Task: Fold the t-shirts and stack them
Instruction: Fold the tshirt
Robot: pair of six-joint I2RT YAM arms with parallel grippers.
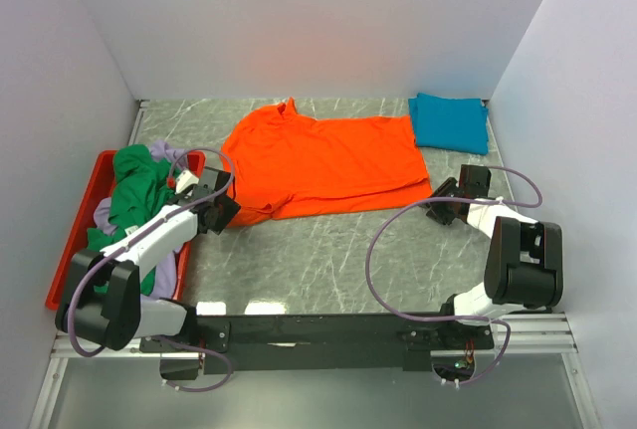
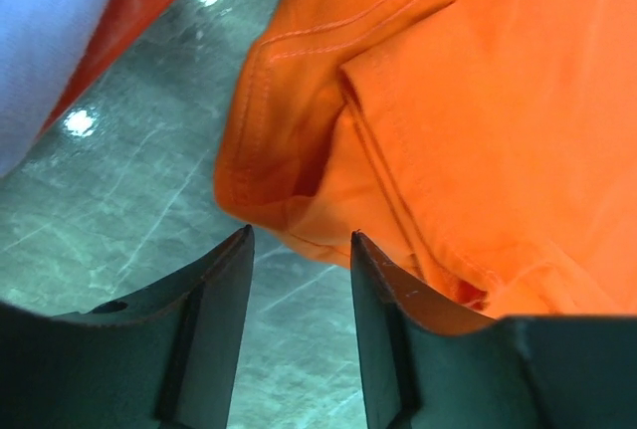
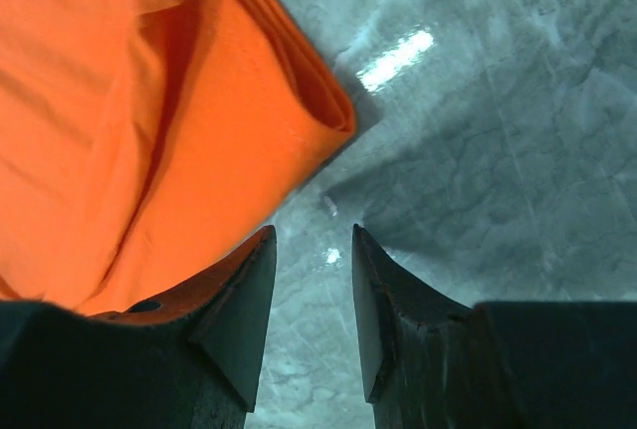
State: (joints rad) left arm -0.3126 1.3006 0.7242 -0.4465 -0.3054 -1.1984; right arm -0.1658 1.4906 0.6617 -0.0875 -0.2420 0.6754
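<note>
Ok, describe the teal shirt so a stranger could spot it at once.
Start at the grey marble table and go to its far right corner. The teal shirt lies there, right of the spread orange shirt. It alone is folded into a compact block; the green and lavender shirts lie heaped in the red tray.

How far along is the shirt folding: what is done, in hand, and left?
Done: the teal shirt lies folded at the far right corner. In hand: the orange shirt lies spread mid-table, the left gripper and right gripper open at its near corners, gripping nothing. Left: the green shirt and lavender shirt, bunched in the tray.
</note>
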